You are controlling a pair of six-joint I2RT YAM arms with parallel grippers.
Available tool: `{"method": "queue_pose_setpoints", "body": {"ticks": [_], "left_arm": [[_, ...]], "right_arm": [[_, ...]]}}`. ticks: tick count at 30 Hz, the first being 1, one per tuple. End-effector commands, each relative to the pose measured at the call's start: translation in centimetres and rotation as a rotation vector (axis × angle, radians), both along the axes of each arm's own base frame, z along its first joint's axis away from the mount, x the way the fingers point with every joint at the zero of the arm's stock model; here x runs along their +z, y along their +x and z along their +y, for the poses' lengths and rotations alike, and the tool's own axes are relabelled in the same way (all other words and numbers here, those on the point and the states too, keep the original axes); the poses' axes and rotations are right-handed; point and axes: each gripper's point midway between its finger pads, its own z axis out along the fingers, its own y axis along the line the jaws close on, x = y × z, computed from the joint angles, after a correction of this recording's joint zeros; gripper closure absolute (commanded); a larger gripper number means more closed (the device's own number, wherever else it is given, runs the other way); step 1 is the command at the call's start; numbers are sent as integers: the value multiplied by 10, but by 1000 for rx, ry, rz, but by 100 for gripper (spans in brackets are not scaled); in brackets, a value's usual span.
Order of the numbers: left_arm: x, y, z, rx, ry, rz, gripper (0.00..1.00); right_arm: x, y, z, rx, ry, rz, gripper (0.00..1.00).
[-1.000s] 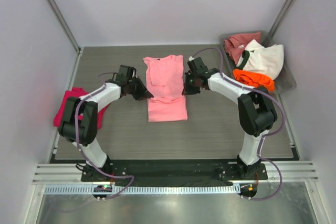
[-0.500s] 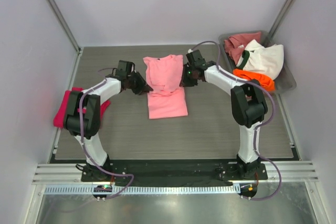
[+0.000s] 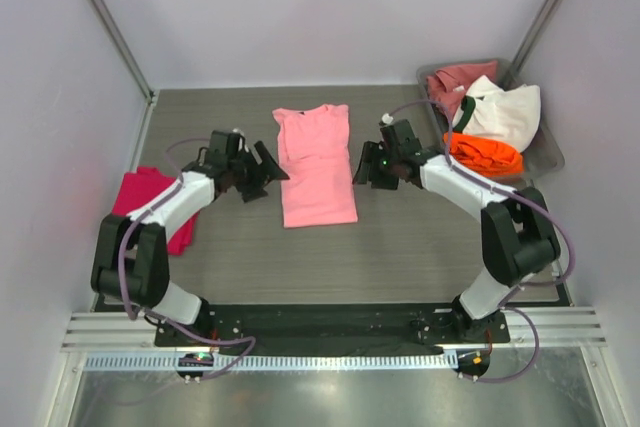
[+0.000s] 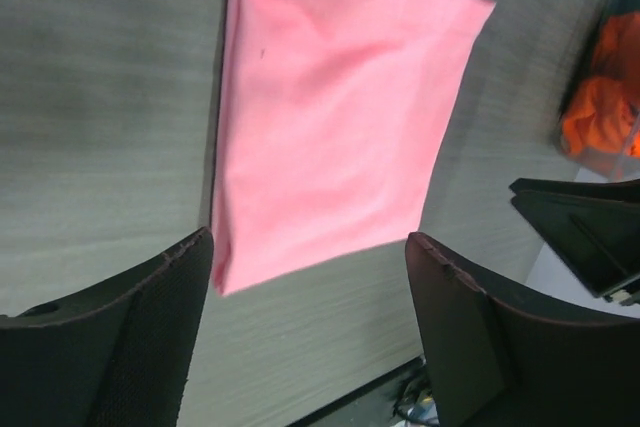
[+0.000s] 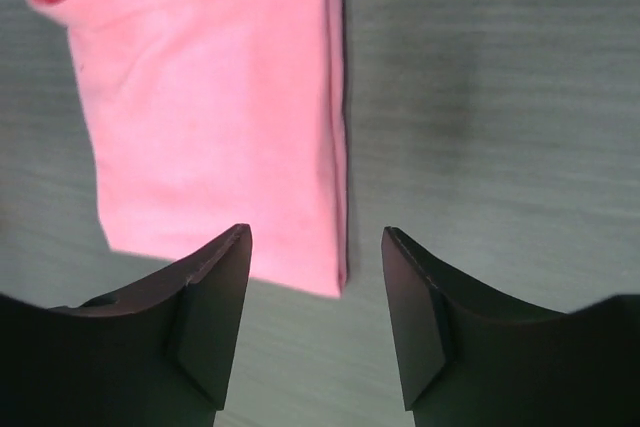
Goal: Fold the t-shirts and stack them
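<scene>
- The light pink t-shirt [image 3: 316,162] lies flat mid-table, folded into a narrow strip. Its long axis runs near to far, with the collar at the far end.
- The left gripper [image 3: 270,170] is just beside the strip's left edge, jaws apart and empty.
- The right gripper [image 3: 362,169] is just off the right edge, jaws also apart, holding nothing.
- A magenta-red t-shirt [image 3: 150,205] sits folded at the table's left edge.
- The grey bin [image 3: 549,157] at the far right holds a dusty rose t-shirt [image 3: 455,82], a white t-shirt [image 3: 505,112] with dark trim and an orange t-shirt [image 3: 485,152], all crumpled.
</scene>
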Motion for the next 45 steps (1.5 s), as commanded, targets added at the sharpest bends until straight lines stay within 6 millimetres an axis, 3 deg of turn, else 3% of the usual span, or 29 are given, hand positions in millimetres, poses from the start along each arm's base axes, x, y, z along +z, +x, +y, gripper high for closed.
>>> {"method": "queue_pose_setpoints", "body": {"ticks": [1, 3, 4, 8, 16, 24, 26, 32, 37, 40, 45], "left_arm": [[-17, -38, -1, -42, 23, 47, 23], [-21, -53, -5, -58, 21, 59, 29], [-32, -64, -4, -57, 25, 91, 30], [-44, -84, -15, -97, 31, 113, 34], [-61, -86, -22, -109, 31, 140, 43], [-73, -76, -20, -94, 68, 149, 45], [-74, -74, -21, -95, 70, 151, 50], [-81, -66, -26, -104, 64, 156, 66], [-92, -67, -32, -117, 38, 165, 71], [-94, -71, -31, -120, 34, 168, 100], [-70, -85, -34, -121, -1, 129, 100]], "right_arm": [[15, -16, 13, 47, 118, -34, 42], [3, -32, 15, 63, 142, 9, 46], [-1, -37, 17, 72, 148, 18, 47], [-22, -56, 18, 98, 154, 70, 47], [-47, -68, 25, 131, 154, 127, 52], [-67, -67, 28, 136, 129, 152, 68], [-70, -67, 28, 136, 124, 157, 80], [-63, -68, 28, 130, 134, 133, 85], [-59, -70, 30, 140, 143, 130, 90], [-55, -74, 31, 148, 150, 129, 98], [-40, -87, 29, 159, 153, 105, 99]]}}
